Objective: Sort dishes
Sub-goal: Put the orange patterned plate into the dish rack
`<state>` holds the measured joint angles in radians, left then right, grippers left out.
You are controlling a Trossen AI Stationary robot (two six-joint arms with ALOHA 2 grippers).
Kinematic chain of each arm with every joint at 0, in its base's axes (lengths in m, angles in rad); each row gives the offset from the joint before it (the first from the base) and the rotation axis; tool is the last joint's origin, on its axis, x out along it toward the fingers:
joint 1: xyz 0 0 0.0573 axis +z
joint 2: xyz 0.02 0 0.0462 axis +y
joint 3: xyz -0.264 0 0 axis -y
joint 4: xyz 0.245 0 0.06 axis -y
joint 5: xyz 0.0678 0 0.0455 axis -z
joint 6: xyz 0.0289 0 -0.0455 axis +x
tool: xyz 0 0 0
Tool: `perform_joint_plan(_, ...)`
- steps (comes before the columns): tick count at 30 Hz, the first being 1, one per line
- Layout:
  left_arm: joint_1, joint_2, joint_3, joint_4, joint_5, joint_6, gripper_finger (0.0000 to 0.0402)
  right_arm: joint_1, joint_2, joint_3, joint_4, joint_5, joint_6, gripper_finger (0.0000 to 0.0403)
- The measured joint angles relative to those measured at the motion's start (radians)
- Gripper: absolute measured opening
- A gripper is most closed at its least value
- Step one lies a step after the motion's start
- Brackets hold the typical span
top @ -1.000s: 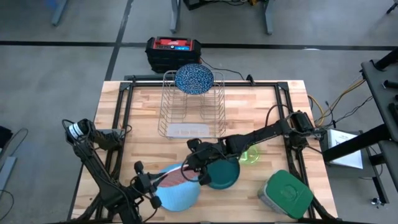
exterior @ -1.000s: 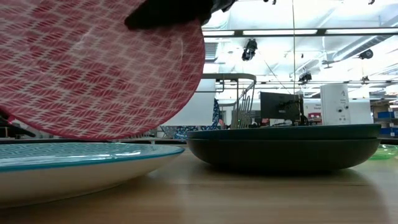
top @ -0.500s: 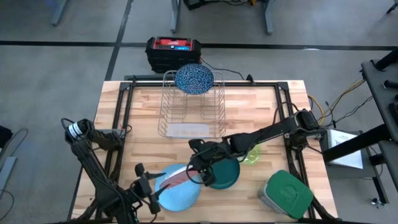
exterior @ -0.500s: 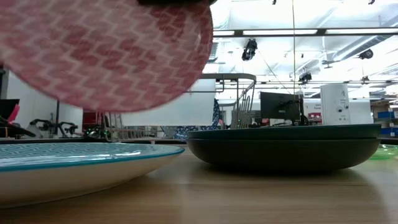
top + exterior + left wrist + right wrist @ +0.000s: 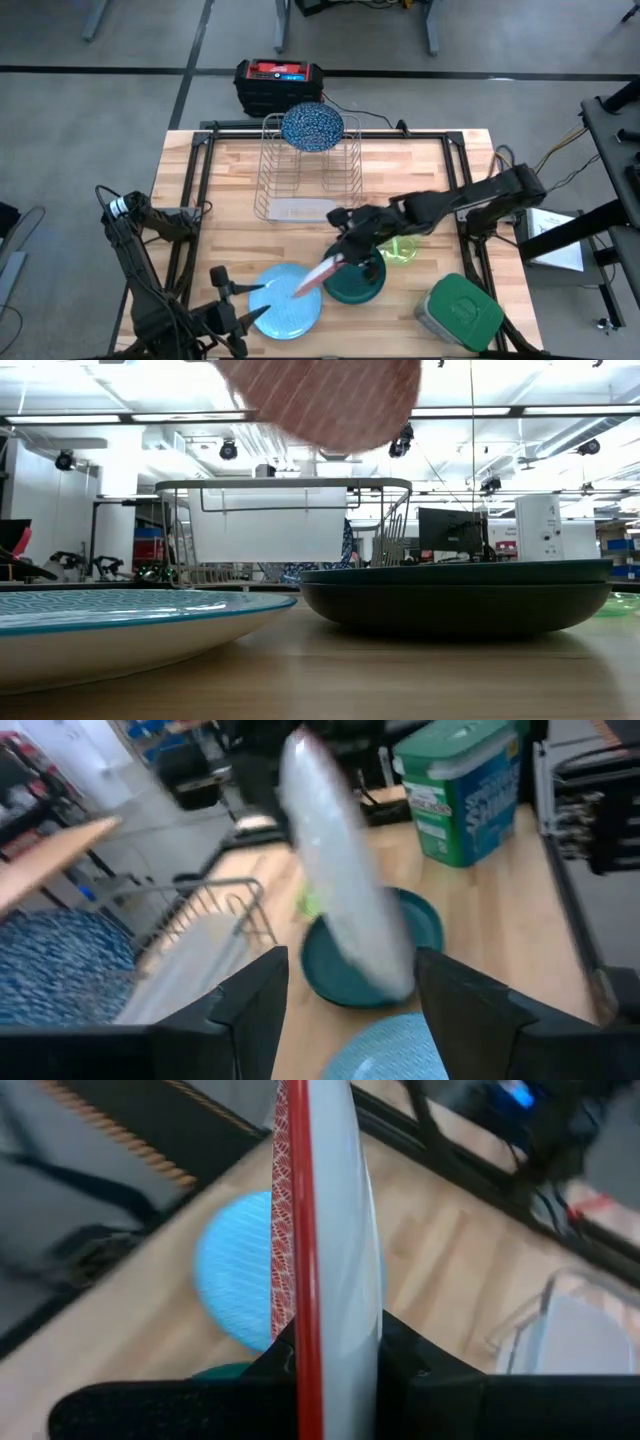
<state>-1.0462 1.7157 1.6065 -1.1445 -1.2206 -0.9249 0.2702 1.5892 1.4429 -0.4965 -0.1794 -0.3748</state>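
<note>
My right gripper (image 5: 347, 246) is shut on the red-patterned plate (image 5: 322, 272), which hangs on edge above the table. Under it lie the light blue plate (image 5: 285, 314) and the dark green plate (image 5: 360, 283), both flat on the wood. The neon-green cup (image 5: 403, 250) stands beside the green plate. A blue-speckled plate (image 5: 312, 127) stands upright in the wire rack (image 5: 308, 175). My left gripper (image 5: 236, 314) is open at the near edge, left of the light blue plate, holding nothing. My right gripper pinches the red-patterned plate's rim (image 5: 312, 1305) between its two fingers, one on the patterned face and one on the white underside. The plate is lifted clear and stands on edge, slanting down from the gripper toward the table's near left.
A grey container with a green lid (image 5: 462, 311) sits at the near right corner. A black and red box (image 5: 278, 84) stands on the floor behind the table. Bare wood lies at the far left and far right of the rack.
My left gripper has opened, let go of the red-patterned plate and drawn back toward the table's near left. My right gripper has risen and gone toward the right and far side with the plate, which has tipped from a steep tilt onto its edge.
</note>
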Motion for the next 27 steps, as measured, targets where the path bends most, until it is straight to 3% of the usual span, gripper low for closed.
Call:
perform_joint_plan(4, 0.001, 0.0, -0.009, -0.02, -0.023, 0.0, 0.0201, 0.002, -0.09, -0.013, -0.061, -0.207, -0.141, 0.0027)
perform_joint_plan(12, 0.001, 0.0, -0.013, -0.037, -0.024, -0.007, 0.02, 0.003, -0.229, -0.039, -0.127, -0.857, -0.431, 0.0027)
perform_joint_plan(14, 0.001, 0.0, -0.014, -0.046, -0.025, -0.007, 0.02, 0.004, -0.243, -0.04, -0.133, -0.97, -0.507, 0.0027)
perform_joint_plan(16, 0.001, 0.0, -0.014, -0.05, -0.025, -0.007, 0.02, 0.003, -0.256, -0.04, -0.152, -1.017, -0.563, 0.0027)
perform_joint_plan(27, 0.001, 0.0, -0.014, -0.055, -0.026, -0.007, 0.0199, 0.053, -0.244, -0.044, -0.245, -1.022, -0.701, 0.0027)
